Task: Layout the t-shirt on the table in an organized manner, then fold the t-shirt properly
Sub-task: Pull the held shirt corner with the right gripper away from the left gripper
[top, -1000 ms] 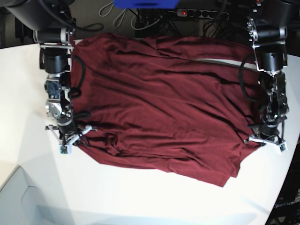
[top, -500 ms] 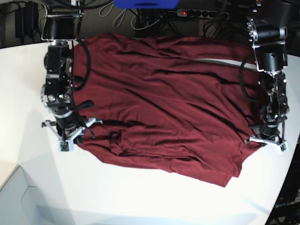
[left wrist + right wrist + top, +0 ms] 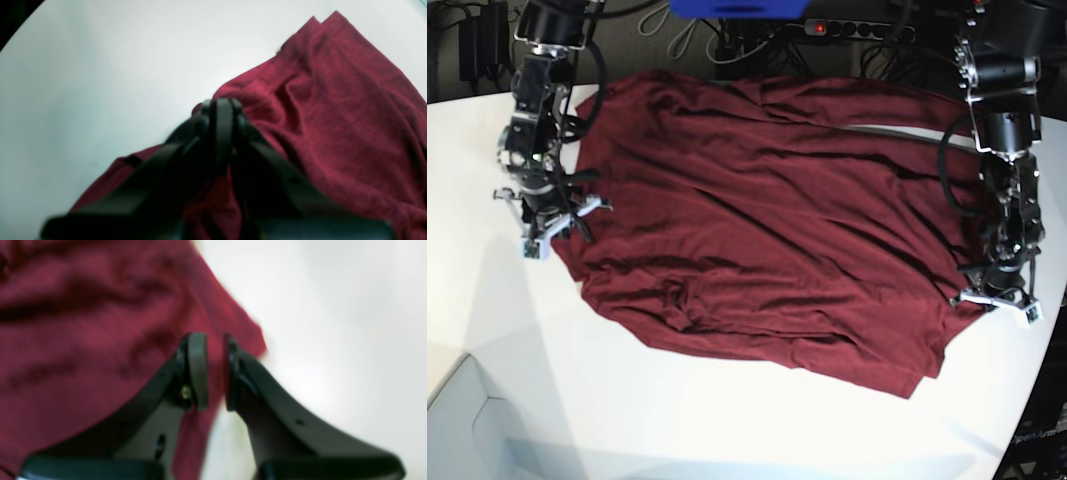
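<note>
Right wrist view motion-blurred: t-shirt (image 3: 83,323) weave smeared. Left gripper (image 3: 222,110) hides the cloth edge it pinches; t-shirt's far hem overhangs tabletop's (image 3: 727,420) back edge.

Right gripper (image 3: 545,228) now farther up t-shirt (image 3: 767,220) edge.

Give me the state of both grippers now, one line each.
Left gripper: shut on the t-shirt, pinching its edge.
Right gripper: jaws slightly apart above the t-shirt's edge; whether they pinch cloth cannot be told.

Plain maroon t-shirt (image 3: 767,220), white table (image 3: 487,330)
</note>
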Robot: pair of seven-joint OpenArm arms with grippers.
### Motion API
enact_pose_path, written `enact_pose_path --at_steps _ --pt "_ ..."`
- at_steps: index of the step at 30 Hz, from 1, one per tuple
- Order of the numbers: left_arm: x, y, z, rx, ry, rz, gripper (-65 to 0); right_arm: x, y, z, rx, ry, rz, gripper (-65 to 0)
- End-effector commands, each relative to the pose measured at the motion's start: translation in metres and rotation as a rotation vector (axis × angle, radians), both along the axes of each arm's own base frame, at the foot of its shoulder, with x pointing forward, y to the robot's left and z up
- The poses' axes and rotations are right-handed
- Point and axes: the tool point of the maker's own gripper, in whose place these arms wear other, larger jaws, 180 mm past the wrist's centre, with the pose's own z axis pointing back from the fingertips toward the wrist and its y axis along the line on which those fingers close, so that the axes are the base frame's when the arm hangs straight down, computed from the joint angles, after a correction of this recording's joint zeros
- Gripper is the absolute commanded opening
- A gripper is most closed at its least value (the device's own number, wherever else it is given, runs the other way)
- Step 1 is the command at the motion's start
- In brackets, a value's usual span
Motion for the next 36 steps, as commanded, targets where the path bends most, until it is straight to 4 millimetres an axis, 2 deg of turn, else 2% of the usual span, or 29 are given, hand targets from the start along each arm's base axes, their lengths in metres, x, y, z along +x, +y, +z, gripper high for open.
enact_pose_path --at_steps 1,5,13,20,27,32,36 --pt "0.013 0.011 0.027 0.029 -0.071 0.012 -65.0 0.008 -0.003 0.015 -0.013 -0.054 -0.001 -58.7" --pt "0.013 0.011 0.027 0.029 -0.072 0.012 -65.0 -0.003 0.000 0.015 -0.018 -0.049 0.004 -63.2" --pt "0.013 0.012 0.028 0.032 -0.072 0.012 -65.0 -0.016 0.006 0.004 0.001 -0.020 0.000 -63.3" --pt "0.013 0.012 0.028 0.033 -0.071 0.012 -65.0 -0.019 0.006 0.004 -0.003 -0.016 -0.001 -63.5" --pt "0.014 0.012 0.029 0.032 -0.075 0.013 -65.0 -0.032 0.006 -0.010 0.002 0.026 -0.002 -63.5" --pt "0.014 0.013 0.030 0.031 -0.077 0.015 -65.0 -0.027 -0.002 -0.020 -0.004 0.049 -0.003 -63.5" --pt "0.009 0.030 0.035 0.011 -0.100 0.071 -65.0 -0.018 -0.011 -0.027 -0.011 0.069 -0.006 -63.5"
